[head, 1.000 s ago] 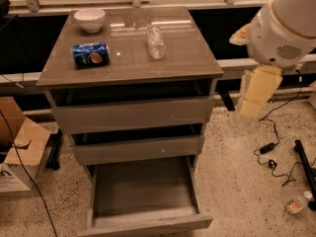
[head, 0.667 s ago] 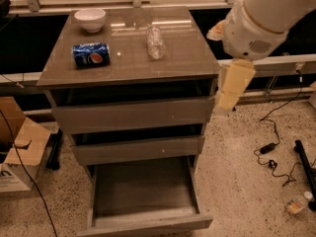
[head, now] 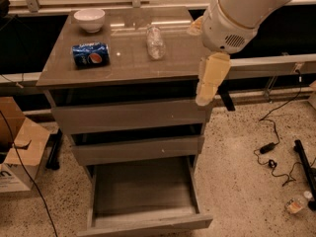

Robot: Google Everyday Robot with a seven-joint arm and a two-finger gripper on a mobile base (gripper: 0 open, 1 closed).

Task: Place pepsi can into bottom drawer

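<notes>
The pepsi can (head: pixel 90 54) lies on its side on the left part of the cabinet top (head: pixel 123 68). It is blue with a round logo. The bottom drawer (head: pixel 148 224) is pulled out and nothing shows inside it. My gripper (head: pixel 204 97) hangs from the white arm (head: pixel 242 14) over the cabinet's right front corner, pointing down, well above the height of the cabinet top. It is far to the right of the can and holds nothing that I can see.
A white bowl (head: pixel 89 19) stands at the back left of the top. A clear plastic bottle (head: pixel 155 42) lies in the middle. Two shut drawers (head: pixel 128 115) sit above the open one. A cardboard box (head: pixel 19 147) stands left on the floor; cables (head: pixel 276 152) lie right.
The arm and gripper have moved left, from beside the cabinet to over its right front corner. The can, bottle, bowl and drawers have not moved.
</notes>
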